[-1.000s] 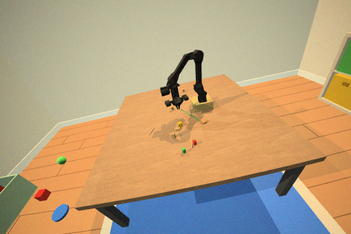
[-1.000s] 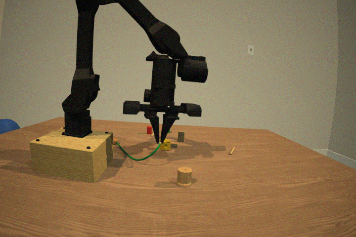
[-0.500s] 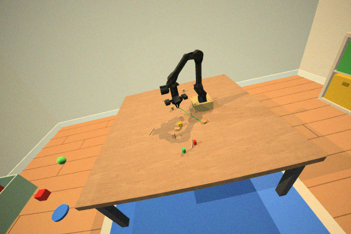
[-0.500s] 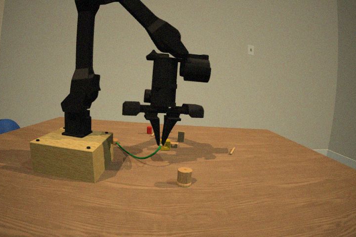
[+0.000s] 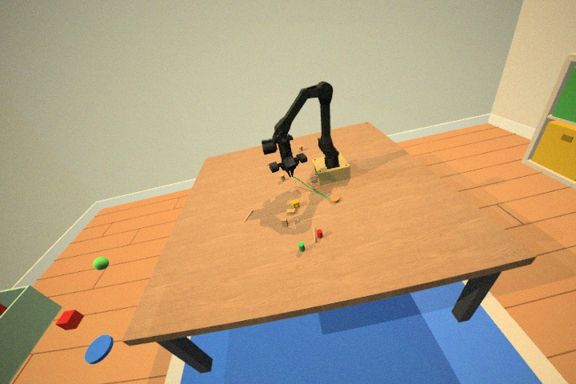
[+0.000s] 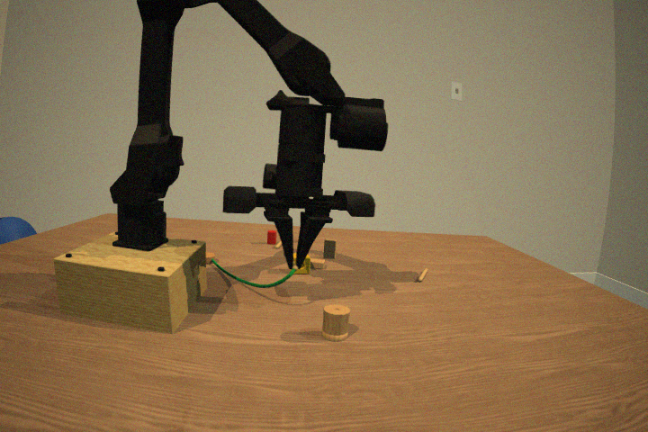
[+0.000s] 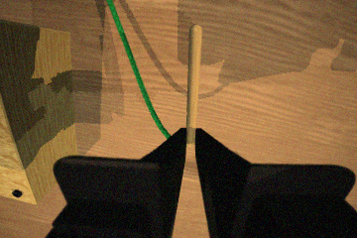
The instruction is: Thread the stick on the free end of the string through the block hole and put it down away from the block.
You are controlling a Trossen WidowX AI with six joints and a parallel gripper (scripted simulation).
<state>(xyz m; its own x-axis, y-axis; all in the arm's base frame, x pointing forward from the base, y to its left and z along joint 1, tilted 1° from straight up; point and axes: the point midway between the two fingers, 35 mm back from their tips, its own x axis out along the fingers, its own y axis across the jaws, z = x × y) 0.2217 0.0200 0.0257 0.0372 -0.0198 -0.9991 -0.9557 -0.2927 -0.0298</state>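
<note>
My gripper (image 5: 291, 175) (image 6: 294, 267) (image 7: 190, 133) is shut on the thin wooden stick (image 7: 194, 74) and holds it above the table. In the wrist view the stick points away from the fingertips, its far end free. The green string (image 5: 314, 189) (image 6: 258, 286) (image 7: 137, 74) runs from the fingertips, sagging, to the round wooden button (image 5: 334, 199) (image 6: 210, 256). The yellow block (image 5: 295, 203) (image 6: 305, 266) stands on the table, apart from the stick. It is partly behind the fingers in the exterior view and out of the wrist view. Its hole is too small to make out.
Loose sticks (image 5: 249, 216) (image 5: 314, 234) (image 6: 422, 274) lie around the table. Small wooden pieces (image 5: 290, 211) (image 5: 285, 222) are beside the block. A red cylinder (image 5: 319, 234) (image 6: 272, 237) and a green cylinder (image 5: 301, 246) stand beyond. The wooden arm base (image 5: 333, 174) (image 6: 126, 284) (image 7: 53, 124) is beside the gripper.
</note>
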